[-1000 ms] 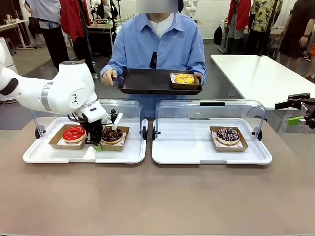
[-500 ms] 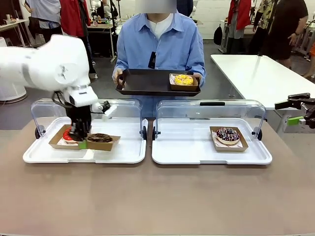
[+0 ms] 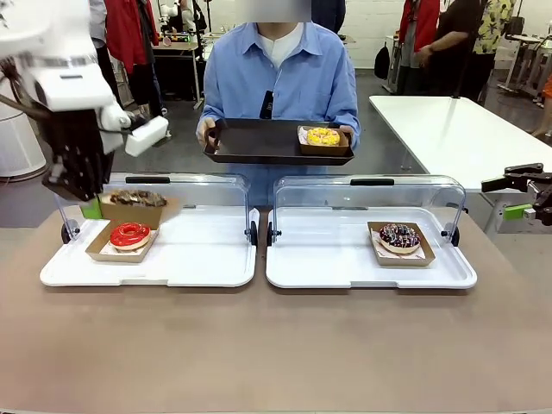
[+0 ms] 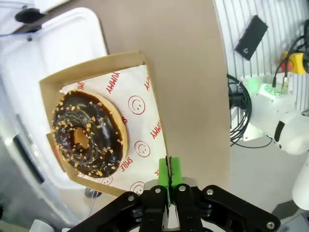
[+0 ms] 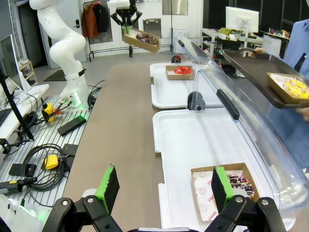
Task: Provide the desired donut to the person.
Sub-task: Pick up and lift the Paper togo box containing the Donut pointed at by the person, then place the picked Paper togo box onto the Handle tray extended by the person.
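Donut (image 3: pixel 138 197), chocolate-glazed, in paper tray (image 3: pixel 131 212) pinched at rim by clenched left gripper (image 3: pixel 92 207) to spare topping; held level above left display case (image 3: pixel 147 278), short of serving tray (image 3: pixel 250 143) held out by person (image 3: pixel 285 78); right gripper (image 5: pixel 164 187) spread wide, empty.

Right gripper (image 5: pixel 164 182) at bottom of frame, jaws spread wide. Sprinkled donut (image 5: pixel 237 184) in its carton, lower right. Top centre: left gripper (image 5: pixel 127 30) clamped on chocolate donut box (image 5: pixel 143 42), held aloft. Dark tray (image 5: pixel 251 65) carrying yellow donut (image 5: pixel 295 87) at right edge.
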`<state>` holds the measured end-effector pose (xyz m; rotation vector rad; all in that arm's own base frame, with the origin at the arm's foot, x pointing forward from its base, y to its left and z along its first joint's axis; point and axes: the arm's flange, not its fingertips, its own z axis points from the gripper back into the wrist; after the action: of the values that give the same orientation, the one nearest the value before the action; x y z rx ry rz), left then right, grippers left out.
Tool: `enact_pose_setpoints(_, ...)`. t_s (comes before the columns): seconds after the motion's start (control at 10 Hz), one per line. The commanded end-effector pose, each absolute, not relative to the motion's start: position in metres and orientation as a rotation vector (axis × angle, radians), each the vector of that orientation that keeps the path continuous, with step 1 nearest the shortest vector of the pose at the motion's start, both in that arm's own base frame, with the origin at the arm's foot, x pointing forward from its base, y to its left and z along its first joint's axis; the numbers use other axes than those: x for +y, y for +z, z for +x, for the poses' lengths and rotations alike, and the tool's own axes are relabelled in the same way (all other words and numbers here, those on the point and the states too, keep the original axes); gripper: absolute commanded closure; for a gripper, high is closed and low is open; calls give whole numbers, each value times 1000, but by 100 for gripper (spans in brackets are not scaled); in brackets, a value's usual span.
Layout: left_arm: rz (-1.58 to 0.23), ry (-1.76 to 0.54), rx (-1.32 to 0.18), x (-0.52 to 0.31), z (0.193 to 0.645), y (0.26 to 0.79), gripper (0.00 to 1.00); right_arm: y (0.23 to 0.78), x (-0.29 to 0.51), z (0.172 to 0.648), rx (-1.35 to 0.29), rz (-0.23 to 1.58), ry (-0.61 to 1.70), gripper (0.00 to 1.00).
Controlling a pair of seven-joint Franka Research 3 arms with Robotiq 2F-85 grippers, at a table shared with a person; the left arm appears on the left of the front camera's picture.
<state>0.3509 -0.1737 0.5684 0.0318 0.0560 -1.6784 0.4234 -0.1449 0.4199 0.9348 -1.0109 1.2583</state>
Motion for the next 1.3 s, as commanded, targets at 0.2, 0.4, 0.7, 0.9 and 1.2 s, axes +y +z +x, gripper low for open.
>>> enact_pose_setpoints(0.2, 56, -1602, -25, -174, 364, 622, 100, 420, -145, 421, -1018, 936, 1257, 0)
enact_pose_setpoints(0.4, 43, -1581, -67, -174, 381, 626, 100, 420, -145, 421, -1018, 936, 1257, 0)
enact_pose_setpoints(0.7, 75, -1639, -119, -169, 394, 611, 100, 420, -145, 421, -1018, 936, 1257, 0)
enact_pose_setpoints(0.9, 43, -1592, -60, -170, 388, 618, 100, 420, -145, 421, -1018, 936, 1257, 0)
enact_pose_setpoints(1.2, 43, -1592, -60, -170, 388, 618, 100, 420, -145, 421, -1018, 936, 1257, 0)
